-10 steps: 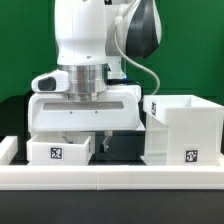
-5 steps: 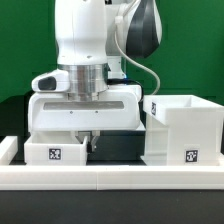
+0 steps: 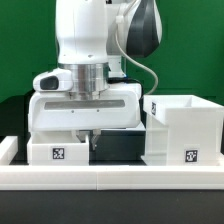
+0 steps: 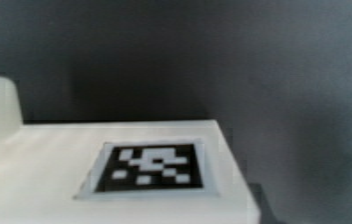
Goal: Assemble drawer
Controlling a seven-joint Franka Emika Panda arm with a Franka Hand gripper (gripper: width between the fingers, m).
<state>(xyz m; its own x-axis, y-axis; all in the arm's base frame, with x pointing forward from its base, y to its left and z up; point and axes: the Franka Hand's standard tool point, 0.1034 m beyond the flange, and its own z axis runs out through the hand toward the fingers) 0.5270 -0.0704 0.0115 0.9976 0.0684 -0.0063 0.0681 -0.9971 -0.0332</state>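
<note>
A small white open-topped tray with a square tag stands at the exterior view's left, behind the front rail. My gripper reaches down at the tray's right-hand wall, and one dark finger presses against that wall. In the wrist view the tray's tagged white face fills the lower part, with a dark finger at its edge. The tall boxy shell stands at the exterior view's right, open at the top, apart from the tray. The second tray is out of view.
A low white border rail runs across the front. The table is black between the tray and the shell. The arm's broad white hand hangs over the tray and hides what lies behind it.
The visible finger has moved toward the exterior view's left, from a small gap onto the tray's right-hand wall. The hand above has stayed in place. The shell has not moved.
</note>
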